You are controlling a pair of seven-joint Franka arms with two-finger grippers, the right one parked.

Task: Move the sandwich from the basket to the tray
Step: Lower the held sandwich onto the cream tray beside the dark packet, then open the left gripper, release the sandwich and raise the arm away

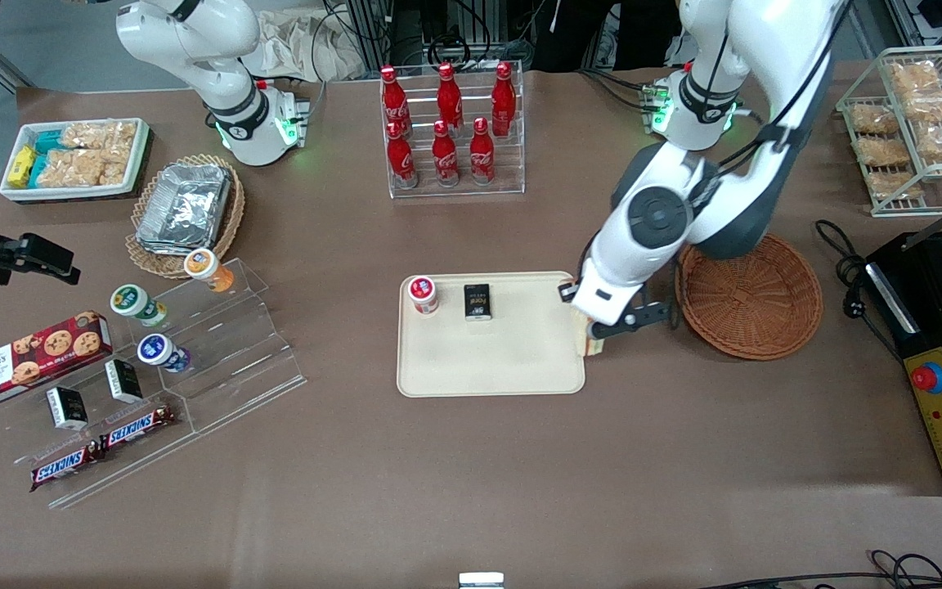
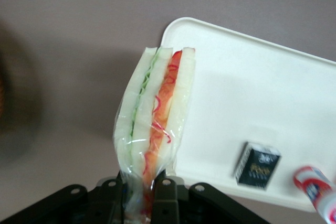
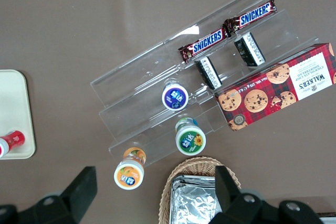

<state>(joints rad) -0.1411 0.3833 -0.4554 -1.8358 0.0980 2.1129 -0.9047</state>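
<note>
Holding: gripper (image 1: pixel 594 335) is clamped on the sandwich (image 2: pixel 155 124), its fingers (image 2: pixel 165 195) pinching the wrapped lower end.
Sandwich place: in the air over the tray's (image 1: pixel 512 368) short edge nearest the basket (image 1: pixel 749 296), partly over tray, partly over bare table.
Hidden in front view: the arm covers nearly all of the sandwich; only a pale sliver (image 1: pixel 594 347) shows at the tray rim.
Wrist view adds: clear film, white bread, green and orange-red filling along the cut edge.
Cut off: the red-capped cup (image 2: pixel 317 186) runs out of the wrist view; the front view shows it whole (image 1: pixel 423 294).
Tray contents: cup and a small black packet (image 1: pixel 477 301), both near the edge farther from the front camera.
Basket: part hidden under the arm; the visible part holds nothing.
</note>
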